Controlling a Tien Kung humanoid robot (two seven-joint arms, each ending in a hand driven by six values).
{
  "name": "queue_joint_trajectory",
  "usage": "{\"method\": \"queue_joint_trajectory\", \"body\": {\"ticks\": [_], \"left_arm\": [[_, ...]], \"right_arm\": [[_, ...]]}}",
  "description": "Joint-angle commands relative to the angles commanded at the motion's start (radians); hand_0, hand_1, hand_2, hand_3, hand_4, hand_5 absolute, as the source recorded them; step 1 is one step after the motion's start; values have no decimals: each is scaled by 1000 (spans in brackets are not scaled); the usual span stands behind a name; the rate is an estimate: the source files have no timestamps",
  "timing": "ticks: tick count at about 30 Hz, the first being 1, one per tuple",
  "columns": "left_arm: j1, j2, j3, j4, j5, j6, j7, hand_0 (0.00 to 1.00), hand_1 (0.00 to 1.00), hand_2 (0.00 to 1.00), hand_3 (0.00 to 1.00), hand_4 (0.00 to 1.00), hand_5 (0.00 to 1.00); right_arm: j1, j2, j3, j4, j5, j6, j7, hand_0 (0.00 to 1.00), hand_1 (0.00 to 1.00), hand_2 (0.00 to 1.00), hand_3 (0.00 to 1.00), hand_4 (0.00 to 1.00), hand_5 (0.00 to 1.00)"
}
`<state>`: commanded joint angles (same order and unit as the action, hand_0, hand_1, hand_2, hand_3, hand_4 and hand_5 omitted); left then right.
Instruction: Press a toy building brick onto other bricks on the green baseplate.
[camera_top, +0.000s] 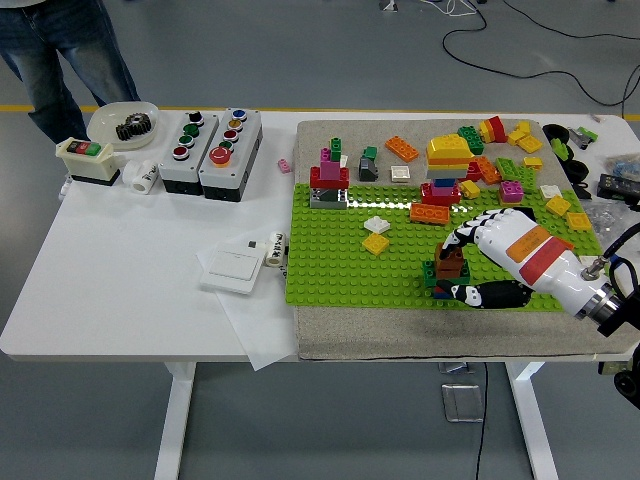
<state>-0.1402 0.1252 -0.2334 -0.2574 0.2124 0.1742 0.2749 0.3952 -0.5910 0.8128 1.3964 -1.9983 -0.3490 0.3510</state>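
Nearest: white worktop (120, 290), near edge at the bottom, with a grey mat (400, 340) lying on its right half and a green baseplate (340, 250) on the mat. Right hand (462, 268), entering from the lower right, fingers curled over the top and thumb low at the near side, pinching a brown brick (451, 263) seated on a small dark stack (436, 275) near the baseplate's front edge. Left hand not in view. Handling, as judged: brick is light, rigid plastic with smooth sides, likely to slip or tip if squeezed off-centre; best held by 2 opposite side walls and pushed straight down on the top face so the studs seat evenly. Left of the mat: a white switch plate (232, 268) on a sheet of paper (258, 330). Mid baseplate: a yellow brick (376, 243) and a white brick (377, 224), well apart from the hand, leaving open green studs to its left. Further: a red and pink tower (329, 178) and a taller multicoloured tower (447, 165) at the far edge. Loose bricks (500, 150) crowd the right and far side, so room there is tight. Far left: 2 grey button boxes (210, 143), a bowl (122, 122) holding a gear. A person's legs (60, 50) stand beyond the far edge.
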Motion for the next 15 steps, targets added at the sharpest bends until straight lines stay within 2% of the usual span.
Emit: {"method": "queue_joint_trajectory", "body": {"ticks": [15], "left_arm": [[1,1,-7,0,18,-2,4,450,566,717,757,793,811]], "right_arm": [[25,14,-26,-8,17,-6,3,541,498,534,536,760,525]]}}
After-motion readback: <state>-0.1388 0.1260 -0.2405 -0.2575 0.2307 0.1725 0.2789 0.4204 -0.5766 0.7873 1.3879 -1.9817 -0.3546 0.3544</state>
